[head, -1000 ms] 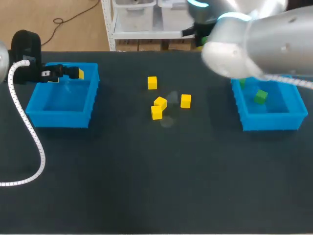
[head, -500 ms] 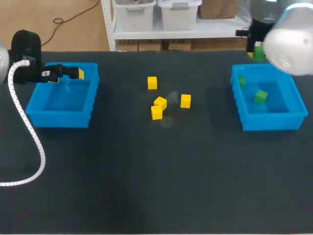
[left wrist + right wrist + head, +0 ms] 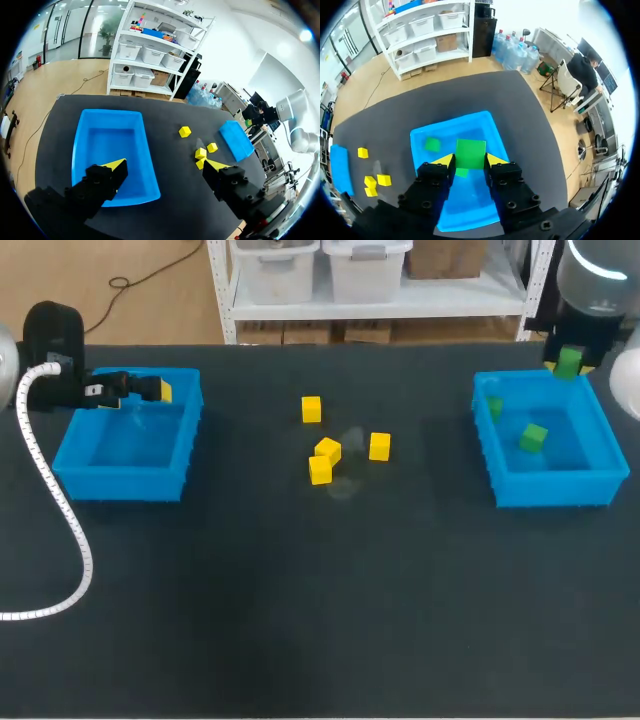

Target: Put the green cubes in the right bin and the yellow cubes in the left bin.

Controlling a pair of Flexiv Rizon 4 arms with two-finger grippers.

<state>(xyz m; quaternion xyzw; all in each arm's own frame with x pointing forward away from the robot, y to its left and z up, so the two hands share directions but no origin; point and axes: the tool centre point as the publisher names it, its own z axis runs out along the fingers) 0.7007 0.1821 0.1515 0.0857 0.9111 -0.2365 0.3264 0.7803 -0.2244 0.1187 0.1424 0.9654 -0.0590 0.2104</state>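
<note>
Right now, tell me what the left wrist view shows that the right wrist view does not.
Only the left wrist view: the open left gripper, with the left bin's bare inside ahead of it. Only the right wrist view: two green cubes inside the right bin. Both: the four loose yellow cubes on the table, the right bin, and the right gripper shut on a green cube above it.

Cubes and bins, counted
Two blue bins (image 3: 128,483); four yellow cubes (image 3: 200,153) ahead of the left gripper (image 3: 165,165); three green cubes (image 3: 432,144), one between the jaws of the right gripper (image 3: 470,161), two below them inside a bin.
</note>
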